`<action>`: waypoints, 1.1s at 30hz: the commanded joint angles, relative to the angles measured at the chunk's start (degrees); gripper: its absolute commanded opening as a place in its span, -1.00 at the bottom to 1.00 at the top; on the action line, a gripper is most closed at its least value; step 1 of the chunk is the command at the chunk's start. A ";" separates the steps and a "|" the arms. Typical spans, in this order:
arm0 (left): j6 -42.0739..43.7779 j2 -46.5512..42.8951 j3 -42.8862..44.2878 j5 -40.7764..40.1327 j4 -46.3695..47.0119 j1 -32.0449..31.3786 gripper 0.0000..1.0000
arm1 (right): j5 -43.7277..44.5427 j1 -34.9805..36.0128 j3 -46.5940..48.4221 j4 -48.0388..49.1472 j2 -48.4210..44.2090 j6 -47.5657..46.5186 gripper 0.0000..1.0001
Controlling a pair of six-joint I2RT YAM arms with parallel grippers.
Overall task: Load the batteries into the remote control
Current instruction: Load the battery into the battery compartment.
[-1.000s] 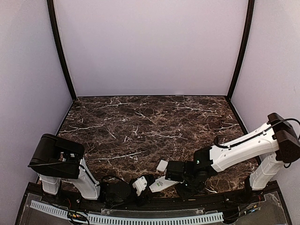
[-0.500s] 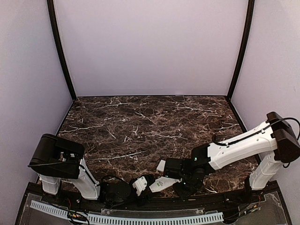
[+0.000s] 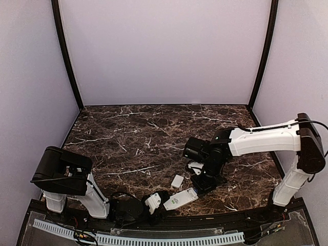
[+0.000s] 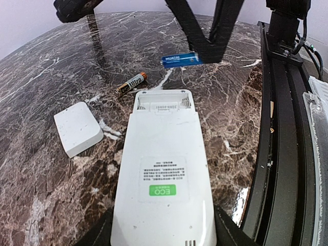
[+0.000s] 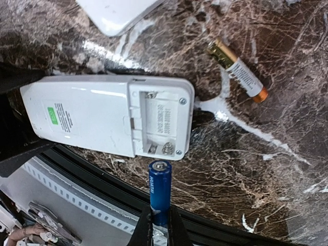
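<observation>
The right gripper point(image 5: 159, 225) is pinched narrow on a blue battery point(image 5: 159, 190), its fingers clamped on the lower end of the cell while the upper end sticks out towards the remote control point(image 5: 107, 114). In the right wrist view, the cell's free tip sits just off the remote's open end, not touching it. The remote lies face down and is held at its far end between the fingers of the left gripper point(image 3: 154, 201), low at the near edge of the marble desk point(image 3: 143, 133). Its battery compartment point(image 5: 160, 123) is uncovered and holds no cell, with the contacts showing. A second battery point(image 4: 131, 83), dark with a gold end, lies loose on the desk near that open end. The white cover plate point(image 4: 78, 128) rests flat beside the remote, apart from both grippers.
</observation>
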 commanded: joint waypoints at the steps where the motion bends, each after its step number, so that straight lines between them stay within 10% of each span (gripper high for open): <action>1: 0.86 1.72 -0.17 2.39 -7.48 0.04 -1.00 | -1.73 -2.96 4.21 -5.80 4.58 -6.91 -1.00; 33: 0.98 1.76 -0.15 2.43 -7.54 0.04 -1.00 | -5.00 -4.16 15.05 -11.87 19.66 -13.87 -1.00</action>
